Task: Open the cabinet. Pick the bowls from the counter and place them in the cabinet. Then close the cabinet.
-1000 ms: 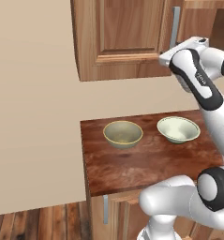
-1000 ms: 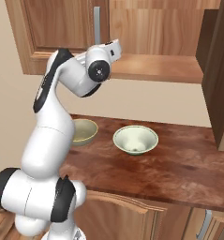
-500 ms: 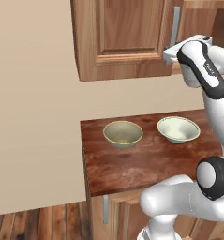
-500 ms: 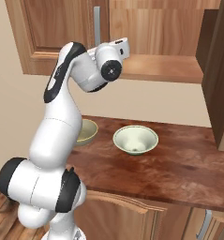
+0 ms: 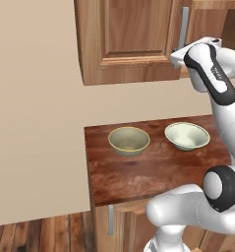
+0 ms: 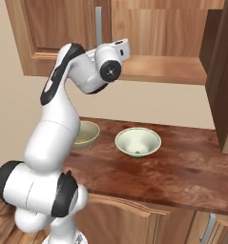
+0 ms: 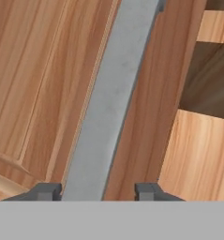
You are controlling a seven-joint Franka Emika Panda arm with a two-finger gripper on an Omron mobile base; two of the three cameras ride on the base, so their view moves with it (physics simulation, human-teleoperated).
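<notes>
Two dark finger tips of the gripper (image 7: 98,191) astride the grey bar handle (image 7: 113,93) of the cabinet (image 5: 129,39)'s left door. Sits straight ahead of the pincer, between the jaws, closer to one tip than the other. Runs lengthwise away up the hand view, so long axis across the closing direction, vertical in the room. Jaws part-spread around the bar; cannot tell whether actually pressing on it or merely bracketing it.

Looks like a door pull coming: outward swing about the far hinge edge, grip needed square on the bar.

Handle: flat, matte grey, smooth, straight-edged. Door: medium-brown wood, raised panel, visible grain. Right door (image 6: 225,71) already swung open, with a pale wooden shelf (image 6: 158,69) bare inside.

Below, on the counter (image 5: 138,172), a dark reddish polished slab with a thick front edge: olive-tan bowl (image 5: 129,140) and wider pale bowl (image 5: 187,135), side by side, apart, upright, both well beneath the hand.
</notes>
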